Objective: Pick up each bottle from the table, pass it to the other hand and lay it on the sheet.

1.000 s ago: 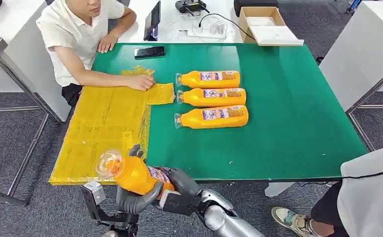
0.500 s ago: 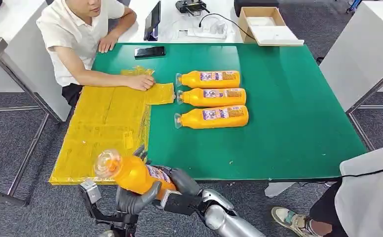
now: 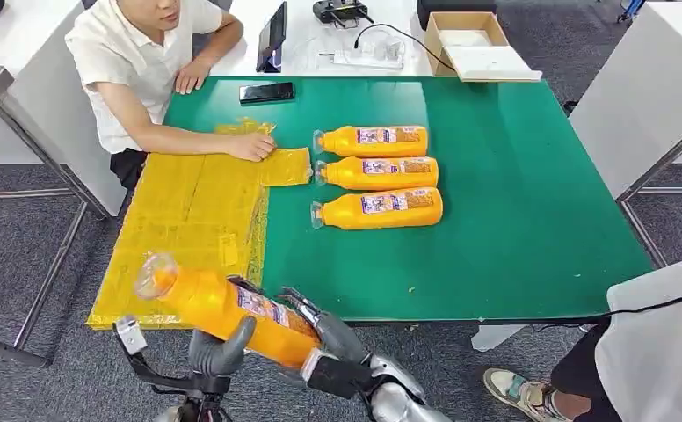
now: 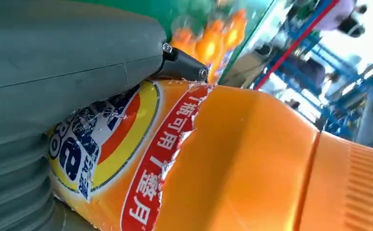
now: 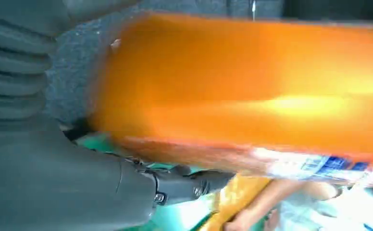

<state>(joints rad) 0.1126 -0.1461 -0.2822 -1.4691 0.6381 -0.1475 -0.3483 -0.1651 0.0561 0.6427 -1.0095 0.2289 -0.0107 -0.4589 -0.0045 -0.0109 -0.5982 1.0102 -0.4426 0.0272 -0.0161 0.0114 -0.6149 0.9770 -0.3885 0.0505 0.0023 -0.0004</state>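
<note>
Green table (image 3: 513, 220) in a carpeted workroom; yellow sheet (image 3: 188, 229) draped over its left near corner, a seated person's hand (image 3: 251, 146) resting on the sheet's far edge. Held bottle (image 3: 232, 308) is off the table, in the air at the near edge, cap end pointing over the sheet. Both hands are on it: left hand (image 3: 219, 347) with thumb hooked over the body, right hand (image 3: 324, 330) opening at the base end. Handover step, by my reading. Risk: if the right hand lets go before the left grip is firm, the bottle, hanging past the table edge, falls to the floor. Three more bottles (image 3: 377, 171) lie side by side mid-table, all capped and orange-bodied, presumably full. Cardboard box (image 3: 465, 40) behind, open, contents unclear.
</note>
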